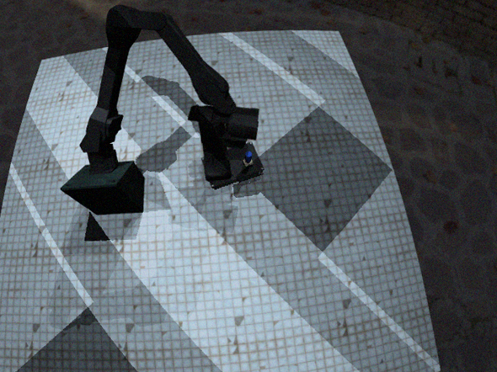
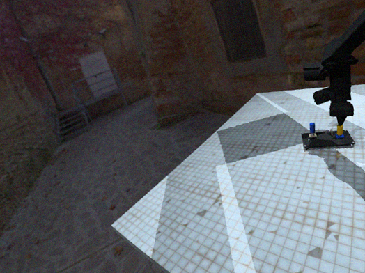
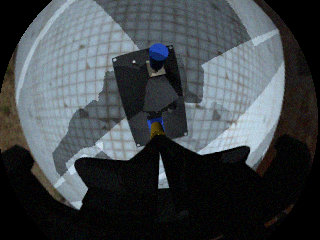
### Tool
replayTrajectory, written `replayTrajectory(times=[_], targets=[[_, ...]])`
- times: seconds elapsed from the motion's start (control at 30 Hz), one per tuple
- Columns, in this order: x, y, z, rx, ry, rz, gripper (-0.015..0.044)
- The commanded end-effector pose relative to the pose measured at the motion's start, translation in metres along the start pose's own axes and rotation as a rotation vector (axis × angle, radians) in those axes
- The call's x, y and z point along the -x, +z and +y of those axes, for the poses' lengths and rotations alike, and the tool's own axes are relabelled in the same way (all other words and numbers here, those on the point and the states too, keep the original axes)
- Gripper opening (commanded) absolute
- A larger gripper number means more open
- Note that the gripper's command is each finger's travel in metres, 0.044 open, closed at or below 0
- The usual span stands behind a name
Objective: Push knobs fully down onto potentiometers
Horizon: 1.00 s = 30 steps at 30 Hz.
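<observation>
The dark circuit board stands on the table. A blue knob stands upright over a pale potentiometer; the height of any gap under it is hard to tell. A yellow knob stands upright over a blue potentiometer; it is hidden in the top view. My gripper is shut and empty, pointing down, its tips right at the yellow knob's top. Whether they touch is too small to tell.
The arm's dark base box stands on the table left of the board in the top view. Shadows and bright bands cross the tabletop. The blue knob rises beside my fingers at the board's other end.
</observation>
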State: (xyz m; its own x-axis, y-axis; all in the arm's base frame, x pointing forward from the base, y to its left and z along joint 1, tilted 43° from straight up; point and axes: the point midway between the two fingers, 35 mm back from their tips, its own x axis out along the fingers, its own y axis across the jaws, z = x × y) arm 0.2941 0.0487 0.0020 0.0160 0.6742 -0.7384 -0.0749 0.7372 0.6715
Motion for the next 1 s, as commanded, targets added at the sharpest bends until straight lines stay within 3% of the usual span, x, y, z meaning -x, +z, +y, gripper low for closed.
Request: replayTrajectory(times=[0.0, 0.17, 0.43, 0.7, 0.97], targets=[[0.008, 0.001, 0.0, 0.006, -0.001, -0.003, 0.0], [0.014, 0.001, 0.0, 0.006, -0.001, -0.003, 0.0], [0.008, -0.001, 0.0, -0.002, 0.004, 0.004, 0.021], [0.035, 0.056, 0.001, 0.005, 0.0, -0.002, 0.0], [0.053, 0.089, 0.002, 0.009, -0.002, -0.006, 0.0]])
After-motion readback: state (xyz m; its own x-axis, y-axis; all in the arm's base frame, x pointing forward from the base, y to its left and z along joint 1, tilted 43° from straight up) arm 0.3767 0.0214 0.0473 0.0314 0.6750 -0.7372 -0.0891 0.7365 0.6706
